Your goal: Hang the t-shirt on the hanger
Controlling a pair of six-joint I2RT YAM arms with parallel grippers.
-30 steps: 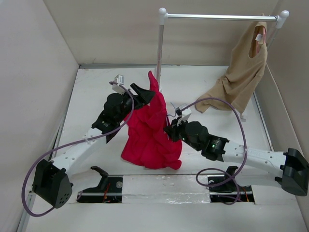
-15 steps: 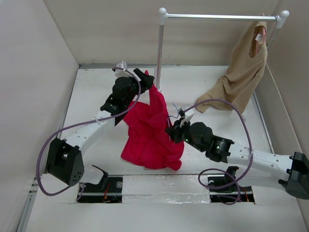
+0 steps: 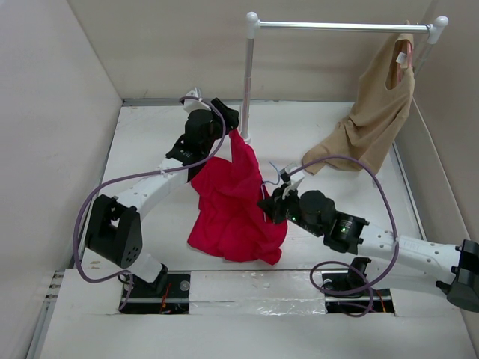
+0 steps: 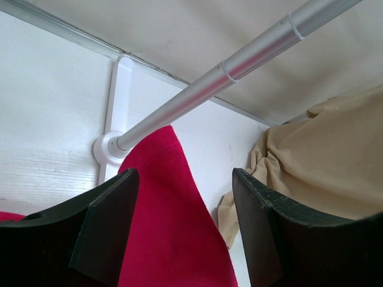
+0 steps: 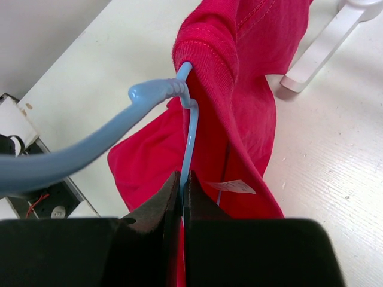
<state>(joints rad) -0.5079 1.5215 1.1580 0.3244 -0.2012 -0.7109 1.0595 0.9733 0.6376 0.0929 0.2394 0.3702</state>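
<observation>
White table (image 3: 150,142) under both arms: the left gripper (image 3: 228,118) has moved toward twelve o'clock, closing around the t-shirt's top. It hangs lengthwise, twelve to six. The right gripper (image 5: 182,194) is clamped on the hanger (image 5: 119,128), whose hook points about one o'clock.

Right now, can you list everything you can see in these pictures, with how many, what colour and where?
t-shirt: one, bright red, hanging bunched at the table's middle between the two arms, white label inside.
hanger: one, light blue wire, pushed into the t-shirt's collar, hook outside.
tan garment: one, beige, hung at the rail's right end, hem resting on the table.
clothes rail: one, silver bar on white-capped posts, at the back.
table: one, white, walled in beige.
left gripper: one, black, at the t-shirt's top; its jaws do not yet pinch the cloth.
right gripper: one, black, jaws shut on the hanger wire.
</observation>
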